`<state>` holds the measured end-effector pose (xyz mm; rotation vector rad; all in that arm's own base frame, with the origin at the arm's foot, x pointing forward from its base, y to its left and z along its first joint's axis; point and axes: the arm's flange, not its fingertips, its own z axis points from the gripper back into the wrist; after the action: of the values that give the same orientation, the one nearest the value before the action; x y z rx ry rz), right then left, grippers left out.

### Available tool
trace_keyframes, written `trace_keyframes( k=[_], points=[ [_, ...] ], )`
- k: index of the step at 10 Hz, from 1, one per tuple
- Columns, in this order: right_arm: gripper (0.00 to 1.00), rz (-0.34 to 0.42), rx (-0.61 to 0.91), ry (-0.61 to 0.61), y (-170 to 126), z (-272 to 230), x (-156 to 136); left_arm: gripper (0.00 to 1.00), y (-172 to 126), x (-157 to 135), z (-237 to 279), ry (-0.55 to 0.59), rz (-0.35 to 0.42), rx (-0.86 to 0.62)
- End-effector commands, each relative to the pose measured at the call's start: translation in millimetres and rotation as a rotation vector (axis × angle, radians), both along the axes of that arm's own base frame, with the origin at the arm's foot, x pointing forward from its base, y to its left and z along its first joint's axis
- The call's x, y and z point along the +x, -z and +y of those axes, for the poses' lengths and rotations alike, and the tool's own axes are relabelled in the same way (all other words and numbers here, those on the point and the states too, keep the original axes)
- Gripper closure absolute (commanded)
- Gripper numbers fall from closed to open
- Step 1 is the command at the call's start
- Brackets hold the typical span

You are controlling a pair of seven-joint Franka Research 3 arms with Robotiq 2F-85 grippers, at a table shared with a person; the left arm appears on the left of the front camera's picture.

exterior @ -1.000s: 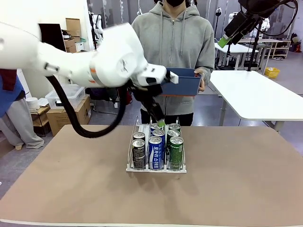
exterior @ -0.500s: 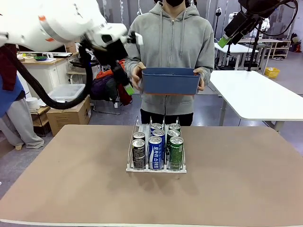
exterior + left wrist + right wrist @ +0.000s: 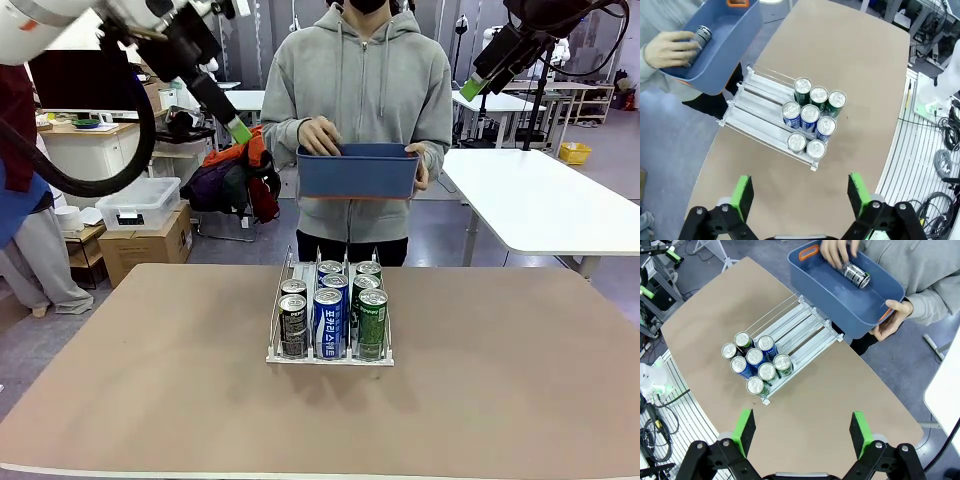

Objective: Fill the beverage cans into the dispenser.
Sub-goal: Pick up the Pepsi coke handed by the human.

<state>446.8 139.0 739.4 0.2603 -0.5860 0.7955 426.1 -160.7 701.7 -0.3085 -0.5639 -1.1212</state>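
Note:
Several beverage cans (image 3: 328, 318), black, blue-and-white and green, stand in the front of the clear dispenser (image 3: 283, 352) at mid-table. My left gripper (image 3: 238, 130) hangs open high at the upper left, well clear of the rack. My right gripper (image 3: 472, 88) is open high at the upper right. From above, the left gripper (image 3: 800, 195) looks down on the cans (image 3: 812, 117) and the dispenser (image 3: 760, 131). The right gripper (image 3: 802, 432) sees the cans (image 3: 755, 365) too. A black can (image 3: 855, 272) lies in the blue bin, under the person's hand (image 3: 837, 252).
A person stands at the far side holding a blue bin (image 3: 358, 175) at chest height above the dispenser's back end. The back halves of the dispenser lanes (image 3: 800, 325) hold nothing. A white table (image 3: 540, 200) stands to the right.
My left arm has lifted away from the dispenser, up and to the left, empty. The person's hand has moved into the bin. The cans in the rack have not shifted.

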Motion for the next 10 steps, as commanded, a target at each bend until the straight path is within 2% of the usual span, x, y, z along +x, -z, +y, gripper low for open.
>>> trace_keyframes(
  k=[1, 3, 4, 5, 10],
  points=[
    [0.00, 0.008, -0.002, -0.002, -0.3, -0.8, -1.5, 0.00, -9.2, -19.7, 8.1, -0.046, -0.021, -0.014],
    [0.00, 0.008, -0.002, -0.002, -0.3, -0.8, -1.5, 0.00, -20.6, -35.3, 20.4, -0.090, -0.055, -0.004],
    [0.00, 0.008, -0.002, -0.002, -0.3, -0.8, -1.5, 0.00, -21.9, -47.1, 14.2, -0.088, -0.036, 0.010],
    [0.00, 0.008, -0.002, -0.002, -0.3, -0.8, -1.5, 0.00, -29.6, -28.2, 11.7, -0.055, -0.042, -0.025],
    [0.00, 0.008, -0.002, -0.002, -0.3, -0.8, -1.5, 0.00, -29.6, -28.2, 11.7, -0.055, -0.042, -0.025]
  ],
)
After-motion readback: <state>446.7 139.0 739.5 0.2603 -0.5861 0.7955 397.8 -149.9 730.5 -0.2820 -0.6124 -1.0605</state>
